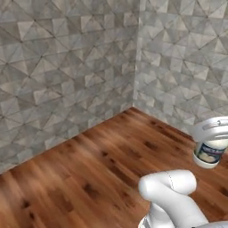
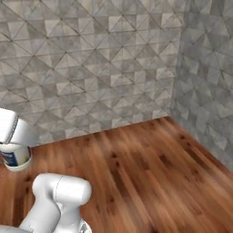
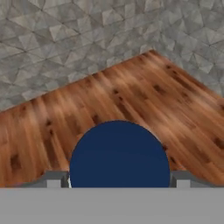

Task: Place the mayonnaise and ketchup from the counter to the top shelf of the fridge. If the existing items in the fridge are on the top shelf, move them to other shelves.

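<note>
Blue-lidded mayonnaise [image 3: 119, 153] sits clamped in the end effector [image 3: 119, 183], lifted above the floor [image 1: 98, 178] (apparently clear of it). Carrying step; next comes turning toward the fridge's top shelf.

Open wood floor [image 1: 102, 164] stretches to the corner, hemmed by two tiled walls [image 1: 67, 67]; mayonnaise [image 1: 209, 151] hangs above it.

Even, flat light all round, no clear source, no glare; shadows barely there. Everything slightly soft and low-res, wood grain on the floor [image 1: 98, 169] smeared, edges undistorted
</note>
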You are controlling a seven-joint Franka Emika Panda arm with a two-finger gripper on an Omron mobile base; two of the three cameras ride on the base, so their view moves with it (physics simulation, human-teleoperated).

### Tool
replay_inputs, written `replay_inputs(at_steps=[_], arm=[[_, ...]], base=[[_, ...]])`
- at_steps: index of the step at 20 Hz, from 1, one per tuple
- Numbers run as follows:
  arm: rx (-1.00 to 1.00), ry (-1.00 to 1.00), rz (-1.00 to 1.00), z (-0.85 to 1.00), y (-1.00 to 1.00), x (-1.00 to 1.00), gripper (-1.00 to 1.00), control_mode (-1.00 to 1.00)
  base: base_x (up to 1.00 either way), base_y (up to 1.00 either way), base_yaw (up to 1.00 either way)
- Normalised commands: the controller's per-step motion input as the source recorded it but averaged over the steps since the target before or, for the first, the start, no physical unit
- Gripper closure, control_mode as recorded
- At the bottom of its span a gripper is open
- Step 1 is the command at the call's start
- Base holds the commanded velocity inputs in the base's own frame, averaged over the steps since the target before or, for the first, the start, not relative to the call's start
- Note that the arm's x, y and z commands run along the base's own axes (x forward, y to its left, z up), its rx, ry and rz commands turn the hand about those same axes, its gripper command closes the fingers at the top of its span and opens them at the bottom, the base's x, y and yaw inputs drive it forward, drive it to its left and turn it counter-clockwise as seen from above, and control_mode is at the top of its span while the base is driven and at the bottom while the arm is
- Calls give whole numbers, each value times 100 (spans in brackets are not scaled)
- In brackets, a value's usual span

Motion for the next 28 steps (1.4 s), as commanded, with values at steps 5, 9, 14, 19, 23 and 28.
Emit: replay_inputs(at_steps=[5, 9, 14, 19, 23, 28], arm=[[0, 0, 0, 0, 0, 0, 100, 100], [0, 0, 0, 0, 0, 0, 100, 100], [0, 0, 0, 0, 0, 0, 100, 100], [0, 0, 0, 0, 0, 0, 100, 100], [0, 0, 0, 0, 0, 0, 100, 100], [0, 0, 0, 0, 0, 0, 100, 100]], base=[[21, -1, -70], [13, -1, -74], [6, -20, -75], [25, -53, -65], [51, -70, -51], [53, -72, -40]])
